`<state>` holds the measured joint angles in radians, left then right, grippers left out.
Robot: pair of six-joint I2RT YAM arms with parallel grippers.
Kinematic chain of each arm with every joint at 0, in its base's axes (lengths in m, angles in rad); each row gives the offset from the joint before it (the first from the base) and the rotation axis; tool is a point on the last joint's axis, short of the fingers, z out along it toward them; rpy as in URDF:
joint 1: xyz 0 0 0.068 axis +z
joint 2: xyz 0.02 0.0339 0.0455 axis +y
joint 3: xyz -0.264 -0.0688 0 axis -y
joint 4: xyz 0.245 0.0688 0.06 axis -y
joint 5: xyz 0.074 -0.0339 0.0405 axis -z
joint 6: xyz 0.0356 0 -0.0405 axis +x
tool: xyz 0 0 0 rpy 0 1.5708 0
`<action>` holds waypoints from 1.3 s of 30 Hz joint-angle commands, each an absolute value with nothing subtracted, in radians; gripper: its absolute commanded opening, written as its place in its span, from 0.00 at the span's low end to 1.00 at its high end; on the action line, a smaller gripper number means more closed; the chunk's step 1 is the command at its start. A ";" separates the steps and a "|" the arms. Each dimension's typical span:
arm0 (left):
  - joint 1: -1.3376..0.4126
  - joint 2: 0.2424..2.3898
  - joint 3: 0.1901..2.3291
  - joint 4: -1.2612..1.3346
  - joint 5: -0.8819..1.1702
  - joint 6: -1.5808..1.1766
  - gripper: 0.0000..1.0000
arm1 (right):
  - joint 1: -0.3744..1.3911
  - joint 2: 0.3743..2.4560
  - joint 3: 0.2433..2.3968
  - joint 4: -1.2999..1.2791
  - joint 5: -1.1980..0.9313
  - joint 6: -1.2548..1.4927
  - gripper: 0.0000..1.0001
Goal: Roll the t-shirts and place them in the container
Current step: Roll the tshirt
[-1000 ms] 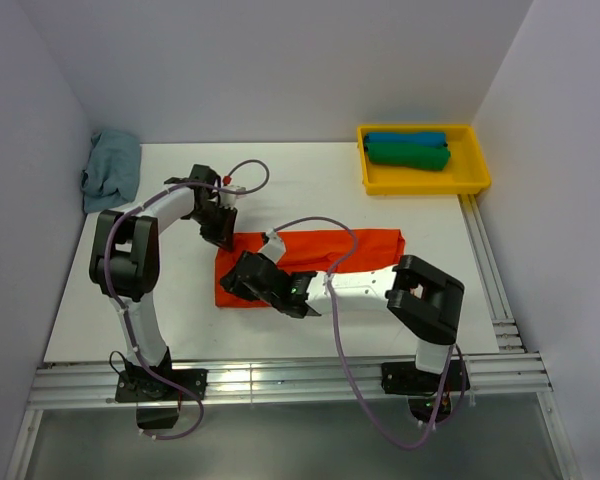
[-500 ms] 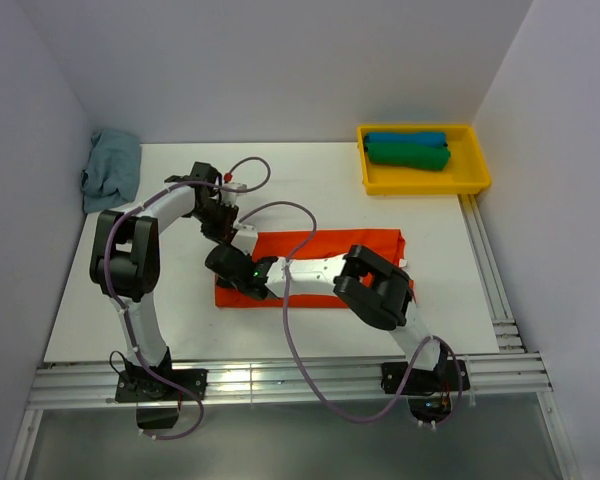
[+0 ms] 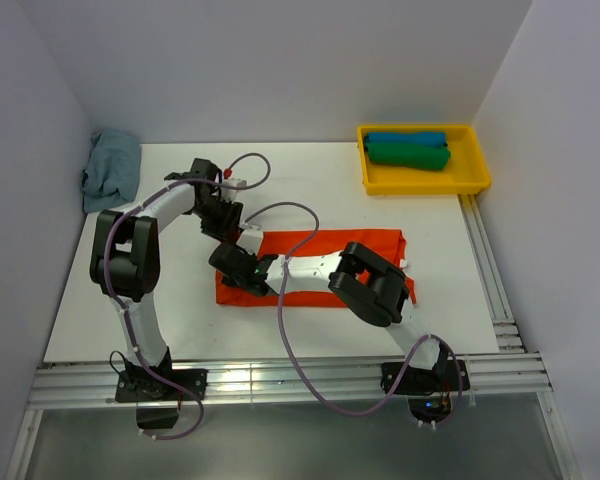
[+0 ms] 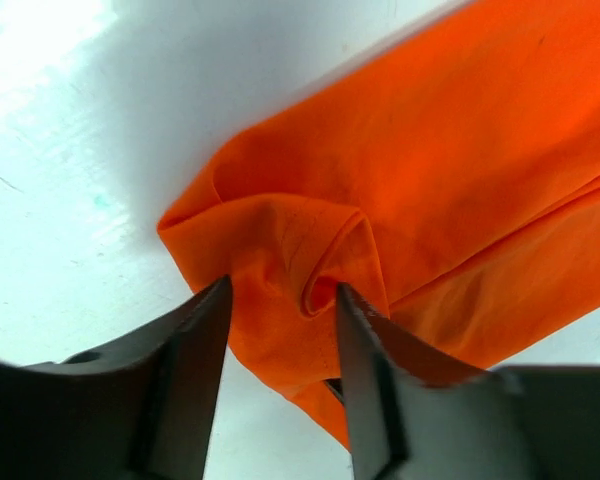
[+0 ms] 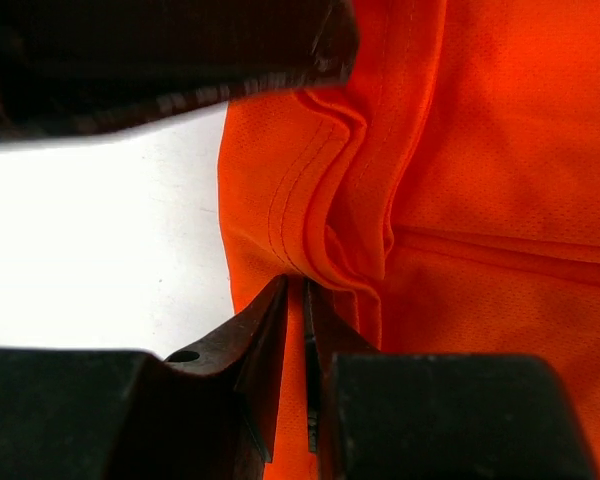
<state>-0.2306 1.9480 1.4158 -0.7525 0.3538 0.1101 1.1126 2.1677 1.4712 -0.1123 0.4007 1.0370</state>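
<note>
Orange cloth runs left to right across the white surface (image 3: 160,300): the shirt (image 3: 370,246) lies folded into a long strip, its long axis roughly along the right forearm. Both grippers work at its left end, so a roll would have to travel rightward along that axis.

The right gripper (image 3: 238,275) sits at the near-left part of that end. In its wrist view the jaws (image 5: 294,290) are pressed almost together, pinching the stitched hem of the shirt (image 5: 500,150). That arm reaches far across, forearm lying low over the strip, elbow bent above its right half.

The left gripper (image 3: 230,232) is at the far-left corner, arm arched over from the side. Its jaws (image 4: 283,300) stand spread, straddling a bunched curl of the shirt (image 4: 460,180) without clamping it. I judge it must close before the end can turn over evenly.

A blue roll (image 3: 405,137) and a green roll (image 3: 408,155) lie in the yellow tray (image 3: 420,187), side by side at the far right.
</note>
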 commanded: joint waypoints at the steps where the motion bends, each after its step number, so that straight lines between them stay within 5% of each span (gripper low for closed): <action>1: -0.230 1.924 1.482 -0.745 0.344 0.100 0.52 | 1.111 2.145 1.442 -0.107 0.376 1.069 0.18; 5: -0.200 1.927 1.529 -0.770 0.357 0.101 0.62 | 1.109 2.122 1.407 -0.066 0.344 1.089 0.18; 30: -0.103 2.034 1.436 -0.822 0.520 0.253 0.67 | 1.063 2.051 1.256 0.112 0.204 1.138 0.16; 34: -0.104 2.054 1.434 -0.798 0.526 0.229 0.62 | 1.063 2.052 1.256 0.118 0.189 1.138 0.16; 39: -0.104 2.054 1.437 -0.766 0.548 0.181 0.31 | 1.066 2.037 1.223 0.138 0.184 1.149 0.16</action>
